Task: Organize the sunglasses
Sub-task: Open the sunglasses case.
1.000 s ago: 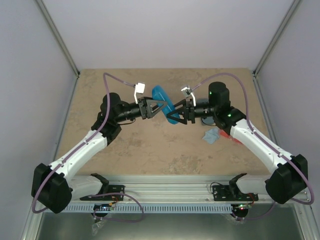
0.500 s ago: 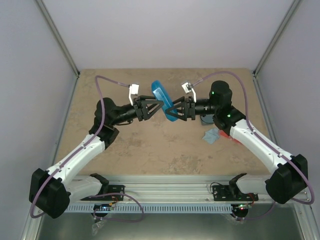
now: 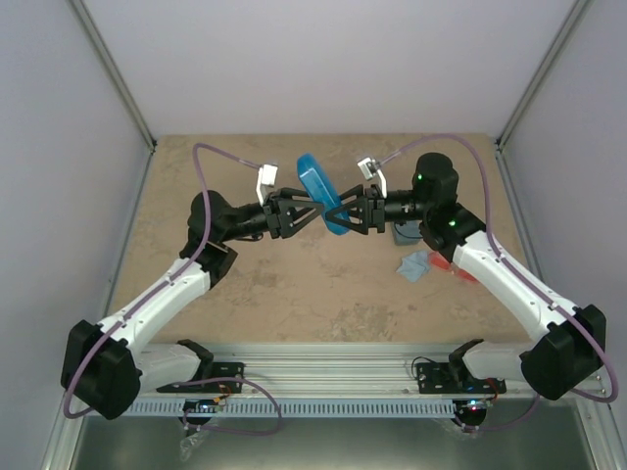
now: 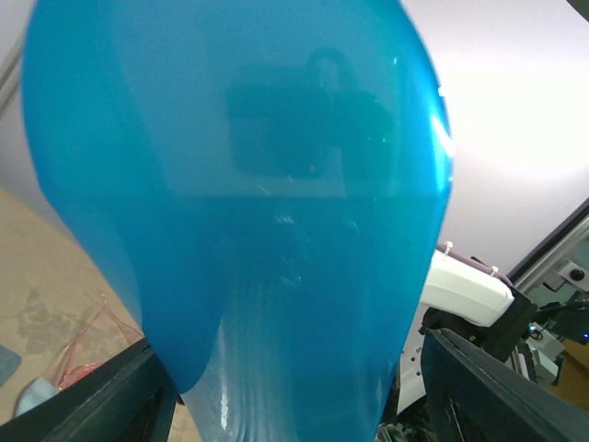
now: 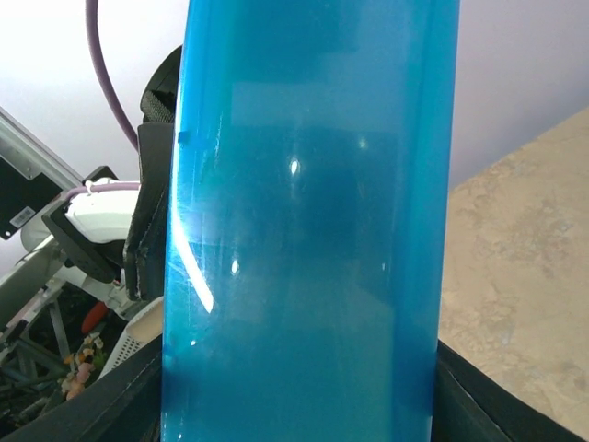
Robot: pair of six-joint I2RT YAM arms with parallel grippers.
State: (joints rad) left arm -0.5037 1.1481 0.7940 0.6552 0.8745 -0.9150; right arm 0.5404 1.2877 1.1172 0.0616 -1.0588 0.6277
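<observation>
A glossy blue oval case (image 3: 323, 196) hangs in the air over the middle of the table, between both arms. My right gripper (image 3: 345, 211) is shut on it from the right, and the case (image 5: 308, 230) fills the right wrist view between the dark fingers (image 5: 110, 405). My left gripper (image 3: 306, 211) stands round the case (image 4: 267, 203) from the left. A gap shows beside its right finger (image 4: 502, 391), so it is open. One pair of sunglasses, red-orange (image 3: 444, 264), lies on the table, partly under the right forearm. It also shows as a thin red frame (image 4: 87, 345).
A light blue cloth (image 3: 415, 264) lies beside the red-orange pair. A grey-blue case (image 3: 403, 234) sits under the right wrist. Grey walls close in the tan table (image 3: 196, 176) at the back and sides, and a metal rail (image 3: 323, 377) runs along the near edge.
Both grippers have shifted slightly with the blue case, which now stands more upright between them. The left jaws have widened round it. The right grip is unchanged.
</observation>
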